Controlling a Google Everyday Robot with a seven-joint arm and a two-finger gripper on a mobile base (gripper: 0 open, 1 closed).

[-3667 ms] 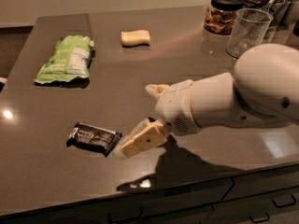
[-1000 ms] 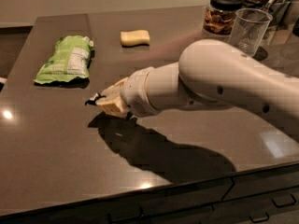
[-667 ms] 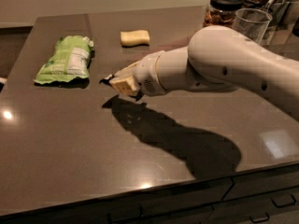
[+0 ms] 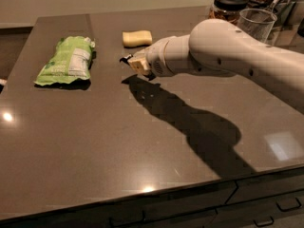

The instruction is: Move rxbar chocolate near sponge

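My gripper (image 4: 134, 63) hangs above the dark counter, just in front of the sponge (image 4: 137, 38), a pale yellow block near the far edge. The gripper is shut on the rxbar chocolate (image 4: 126, 59); only a black end of its wrapper shows past the fingertips, the rest is hidden by the fingers. The bar is held off the counter, a short way in front of and slightly left of the sponge. My white arm reaches in from the right.
A green bag (image 4: 68, 60) lies at the left of the counter (image 4: 95, 141). A clear glass cup (image 4: 256, 23) and a black-lidded jar (image 4: 229, 4) stand at the back right. Drawer fronts run below the counter's near edge.
The gripper took the bar from the front left of the counter and has carried it back and to the right, close to the sponge.
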